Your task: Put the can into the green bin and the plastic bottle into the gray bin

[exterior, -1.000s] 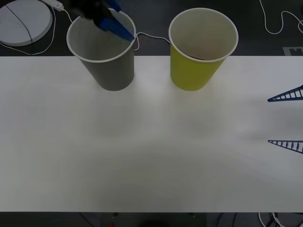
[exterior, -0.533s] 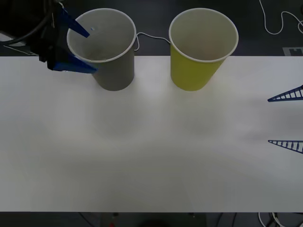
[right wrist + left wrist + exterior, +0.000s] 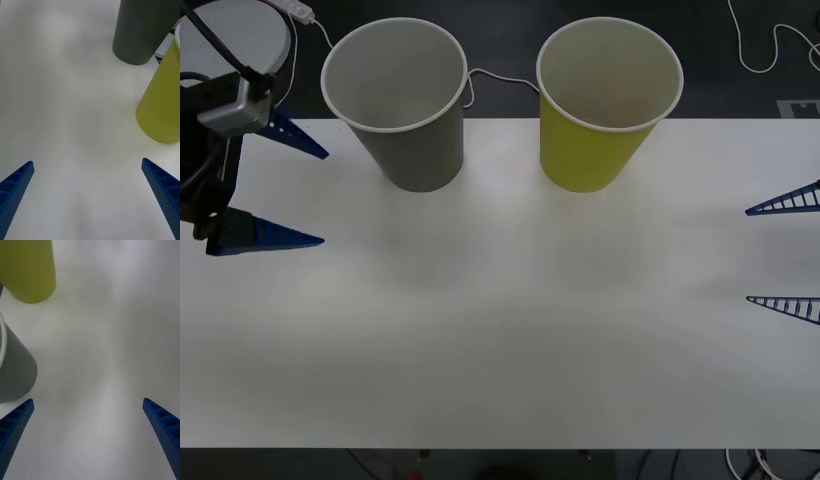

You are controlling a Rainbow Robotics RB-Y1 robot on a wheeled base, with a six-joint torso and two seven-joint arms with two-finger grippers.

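A broad white tabletop (image 3: pixel 500 330) carries two tapered, white-rimmed bins at its far edge, well apart: the gray bin (image 3: pixel 408 110) left, the yellow-green bin (image 3: pixel 600 110) right. The left hand (image 3: pixel 275 190) hovers beside the gray bin, blue ribbed fingers spread wide, holding nothing; the right hand (image 3: pixel 783 255) waits wide at the right edge

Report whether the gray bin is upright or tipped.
Upright: the gray bin stands on its narrow base on the table, white rim facing up.
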